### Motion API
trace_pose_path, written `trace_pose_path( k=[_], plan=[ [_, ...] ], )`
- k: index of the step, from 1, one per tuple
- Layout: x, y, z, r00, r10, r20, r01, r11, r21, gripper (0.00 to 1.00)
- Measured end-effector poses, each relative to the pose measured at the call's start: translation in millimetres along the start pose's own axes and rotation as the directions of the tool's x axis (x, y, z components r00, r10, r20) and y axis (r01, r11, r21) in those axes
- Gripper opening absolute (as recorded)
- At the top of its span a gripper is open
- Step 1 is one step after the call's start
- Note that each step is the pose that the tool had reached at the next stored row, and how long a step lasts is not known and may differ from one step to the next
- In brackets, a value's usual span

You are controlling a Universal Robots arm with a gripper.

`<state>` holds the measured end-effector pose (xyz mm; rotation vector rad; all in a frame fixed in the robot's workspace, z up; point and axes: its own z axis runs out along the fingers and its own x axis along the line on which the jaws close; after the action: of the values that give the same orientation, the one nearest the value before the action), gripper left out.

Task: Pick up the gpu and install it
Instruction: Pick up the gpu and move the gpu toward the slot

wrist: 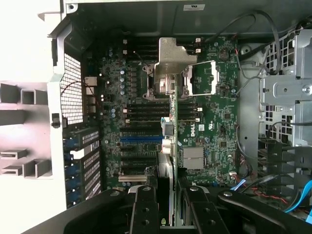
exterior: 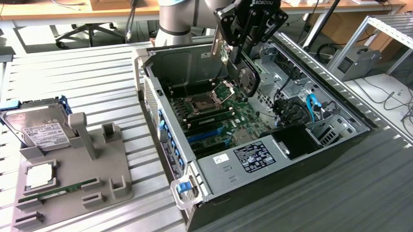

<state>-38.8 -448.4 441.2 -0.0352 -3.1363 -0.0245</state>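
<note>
The end effector is gripping the gpu, with its fingers pressing on either face of the card. The card is hanging with its black fan showing, above the motherboard inside the open computer case, and is not yet seated. The blue slot is lying just beside the card's lower edge in the wrist view; whether the two are lining up I cannot tell. Doing this well is probably calling for holding the card upright, matching its connector edge to the slot and its bracket to the case's rear wall, and pressing evenly, clear of the cables. The hard drive is resting well apart on the counter.
</note>
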Motion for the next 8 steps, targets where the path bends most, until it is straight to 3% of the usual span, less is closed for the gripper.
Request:
trace_pose_path(
  k=[8],
  plan=[
    [0.0, 2.4, 1.5, 1.0000, 0.000, 0.0000, 0.000, 1.0000, -0.0001, 0.26]
  ],
)
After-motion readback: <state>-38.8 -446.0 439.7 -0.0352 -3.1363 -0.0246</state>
